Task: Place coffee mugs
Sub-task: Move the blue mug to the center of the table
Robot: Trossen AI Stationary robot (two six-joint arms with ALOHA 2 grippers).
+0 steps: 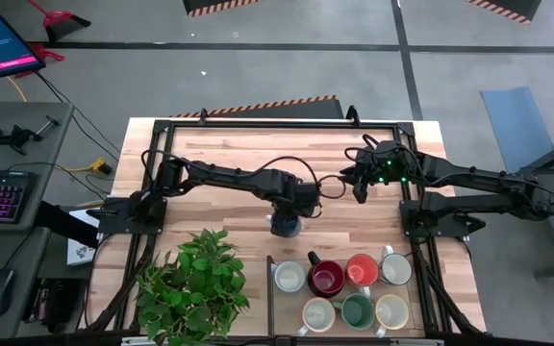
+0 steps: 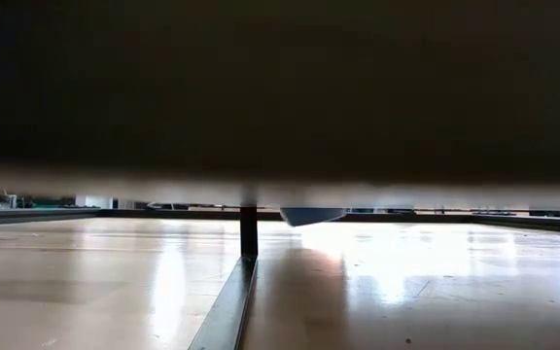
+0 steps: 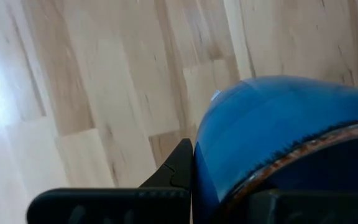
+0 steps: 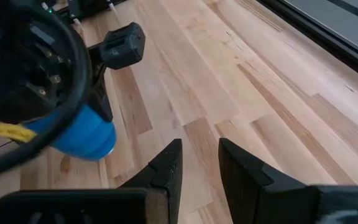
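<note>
Left gripper (image 1: 287,219) clamps the blue mug (image 1: 286,227) above mid-table; seven mugs sit grouped at the near edge.

At the near edge of the table (image 1: 219,154), right of a plant (image 1: 195,284), stand a cream mug (image 1: 317,314), a green mug (image 1: 357,309) and another cream mug (image 1: 391,311); just behind them is a row of a white mug (image 1: 289,277), a dark red mug (image 1: 326,279), an orange mug (image 1: 361,270) and a white mug (image 1: 396,269), all close together and upright. Farther in, near the middle, the left gripper grips the blue mug by its rim, and the low view shows the mug's bottom lifted clear of the wood. Beyond that, toward the far right, the right gripper (image 4: 197,165) hangs over bare wood with its fingers (image 4: 166,168) parted, holding nothing.
</note>
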